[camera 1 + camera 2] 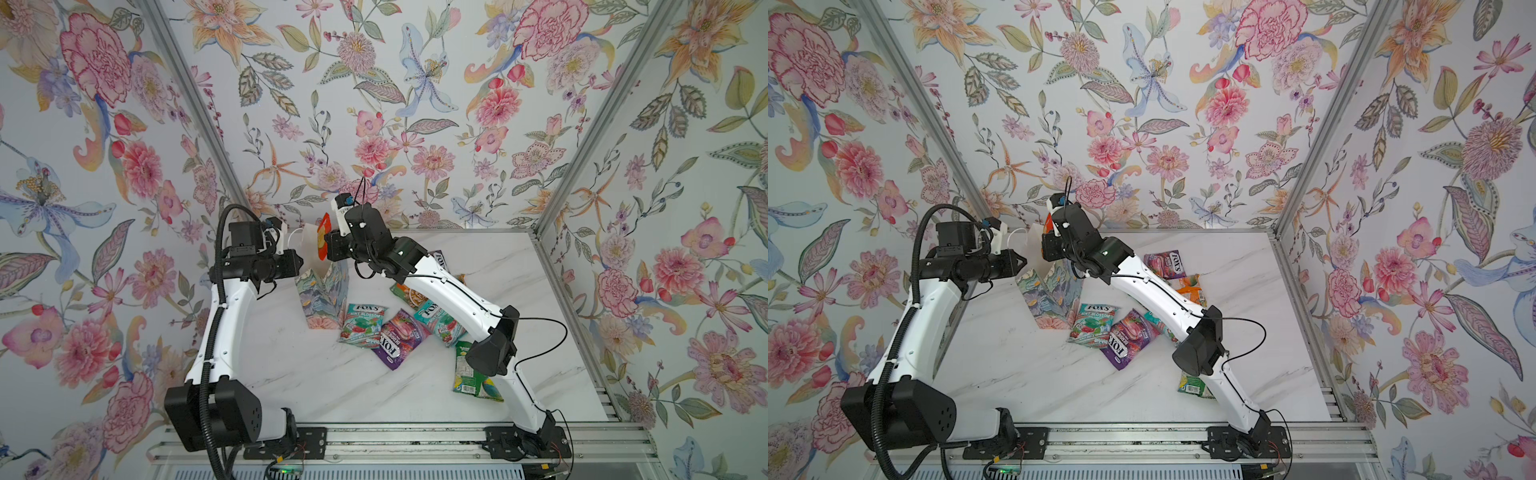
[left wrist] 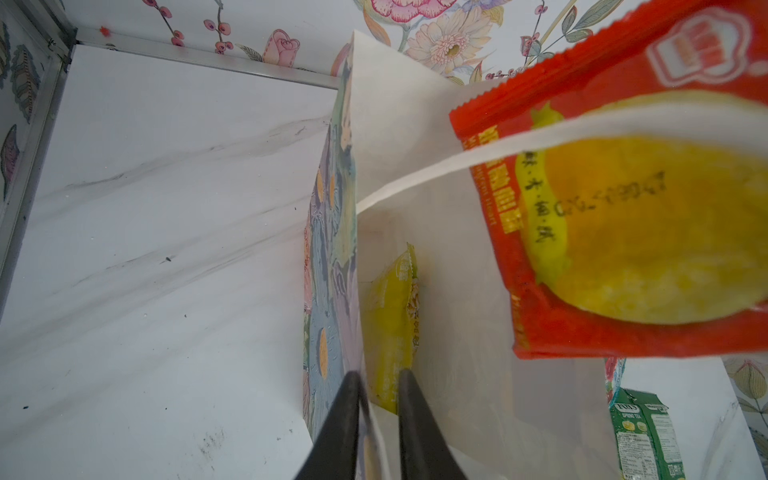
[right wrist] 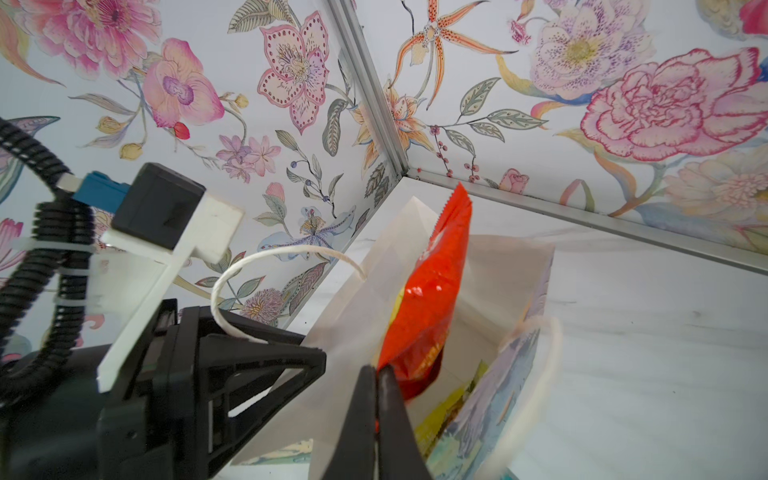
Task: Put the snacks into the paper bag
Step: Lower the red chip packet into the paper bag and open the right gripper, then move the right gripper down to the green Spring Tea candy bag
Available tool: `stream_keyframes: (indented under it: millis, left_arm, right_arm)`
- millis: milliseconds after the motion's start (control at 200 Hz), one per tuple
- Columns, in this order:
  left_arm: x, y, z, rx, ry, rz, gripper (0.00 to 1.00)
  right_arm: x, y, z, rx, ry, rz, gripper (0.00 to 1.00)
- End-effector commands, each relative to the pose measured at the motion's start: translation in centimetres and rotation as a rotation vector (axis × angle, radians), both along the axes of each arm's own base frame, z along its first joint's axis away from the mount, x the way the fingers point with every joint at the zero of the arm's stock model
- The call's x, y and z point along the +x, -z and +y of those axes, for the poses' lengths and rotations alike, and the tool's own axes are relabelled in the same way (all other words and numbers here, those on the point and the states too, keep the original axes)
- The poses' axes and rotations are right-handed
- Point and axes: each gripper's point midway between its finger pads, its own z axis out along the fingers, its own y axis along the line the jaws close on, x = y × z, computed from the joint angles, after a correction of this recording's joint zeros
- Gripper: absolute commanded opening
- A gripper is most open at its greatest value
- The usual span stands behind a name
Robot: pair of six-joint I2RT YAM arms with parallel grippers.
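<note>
The floral paper bag point(image 1: 322, 299) point(image 1: 1050, 295) stands upright at the back of the table, its mouth open. My left gripper point(image 1: 300, 259) point(image 2: 376, 376) is part open around the bag's near wall point(image 2: 332, 249), one finger outside and one inside. My right gripper point(image 1: 326, 247) point(image 3: 377, 370) is shut on a red snack packet point(image 1: 323, 232) point(image 2: 623, 208) point(image 3: 432, 299), which hangs on edge in the bag's mouth. A yellow packet point(image 2: 392, 324) stands inside the bag. More snacks lie on the table: a teal packet point(image 1: 363, 324), a purple one point(image 1: 399, 338) and a green one point(image 1: 469, 374).
Under my right arm lie another teal packet point(image 1: 436, 320), an orange one point(image 1: 1187, 286) and a second purple one point(image 1: 1165, 264). A white cord handle point(image 3: 266, 266) loops over my left gripper. Floral walls with metal rails point(image 1: 552, 266) close in the marble table point(image 1: 311, 374).
</note>
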Motion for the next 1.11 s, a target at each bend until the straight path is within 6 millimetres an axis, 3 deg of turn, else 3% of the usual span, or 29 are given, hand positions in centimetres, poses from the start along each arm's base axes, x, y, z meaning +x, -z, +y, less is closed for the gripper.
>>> stream_keyframes:
  millis: [0,70,150,255,515,636,706,801,966,1101]
  left_arm:
    - [-0.3,-0.7,0.0,0.024,0.01,-0.013,0.19]
    - [-0.3,-0.7,0.0,0.025,0.01,-0.012,0.19]
    - [-0.3,-0.7,0.0,0.024,0.01,-0.012,0.19]
    - [-0.3,-0.7,-0.1,0.025,0.012,-0.013,0.19]
    - [-0.3,-0.5,-0.1,0.024,0.013,-0.014,0.19]
    - [-0.5,-0.3,-0.2,0.022,0.017,-0.008,0.19]
    - [-0.5,-0.4,-0.1,0.022,0.016,-0.014,0.19]
    - [-0.4,-0.5,-0.2,0.018,0.017,-0.016,0.19]
    - [-0.5,-0.5,-0.3,0.015,0.017,-0.018,0.19]
    - [-0.4,-0.1,-0.3,0.007,0.015,-0.013,0.19]
  right_arm:
    - [0.5,1.2,0.0,-0.023,0.006,0.007,0.0]
    - [0.4,1.2,0.2,-0.022,-0.001,0.01,0.01]
    - [0.1,0.7,0.1,-0.01,-0.012,0.012,0.17]
    - [-0.2,-1.0,-0.4,0.012,-0.013,-0.005,0.3]
    - [-2.3,-6.8,-2.0,0.097,-0.055,-0.065,0.3]
    - [-3.2,-8.1,-3.1,0.122,-0.064,-0.079,0.3]
    - [-4.0,-9.5,-4.3,0.149,-0.063,-0.103,0.29]
    - [-4.7,-10.0,-6.3,0.166,-0.048,-0.121,0.3]
    - [-4.6,-7.6,-11.2,0.179,0.028,-0.08,0.3]
    - [-4.1,-1.6,-16.4,0.129,0.132,0.028,0.31]
